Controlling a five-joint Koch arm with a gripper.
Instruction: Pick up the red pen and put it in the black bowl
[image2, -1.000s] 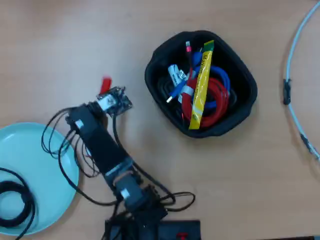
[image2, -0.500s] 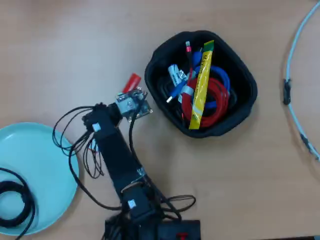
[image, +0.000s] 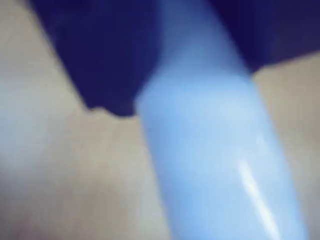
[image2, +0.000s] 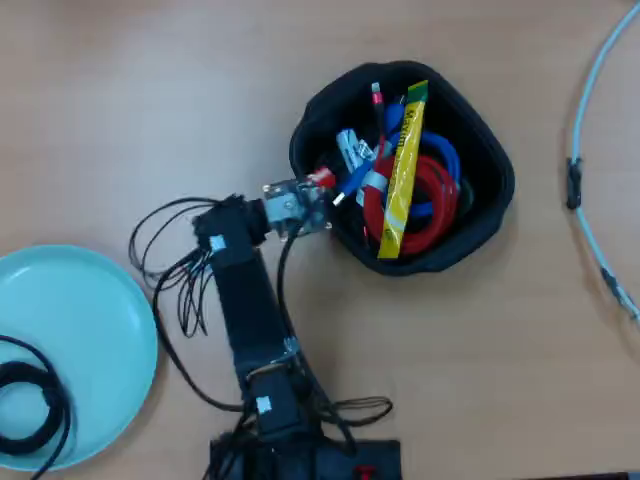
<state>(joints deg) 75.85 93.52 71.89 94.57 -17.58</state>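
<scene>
**Pen at bowl rim: carry further in before letting go**

Table (image2: 120, 90): bare wood. Light blue plate (image2: 90, 330) sits at the left edge toward the near corner in the overhead view, with a black cable coil (image2: 30, 400) on it. A grey cable (image2: 590, 150) runs along the right edge.

Black bowl (image2: 490, 215): mid-table, nearer the far edge. Already crowded with a coiled red cable (image2: 435, 205), a blue cable (image2: 448, 155) and a yellow flat packet (image2: 403, 170) lying across the top.

Arm (image2: 250, 320): reaches from the near edge, with its head at the bowl's left rim.

Gripper (image2: 318, 188): pinching the red pen (image2: 322, 178). Only the red cap shows overhead, just over the bowl's left rim. The wrist view is blurred, but it shows the pale barrel (image: 215, 165) running straight out from between dark jaws, so the hold looks firm and the pen looks clear of the table.

How to do it well (my read):
- The pen is barely past the rim. Releasing here risks it tipping back onto the table.
- Carry it on toward the bowl's centre, staying high enough to clear the rim and the packet.
- Lower it over the cable pile, then spread the jaws.
- The contents are springy, so the pen may roll. Drop it low.
</scene>
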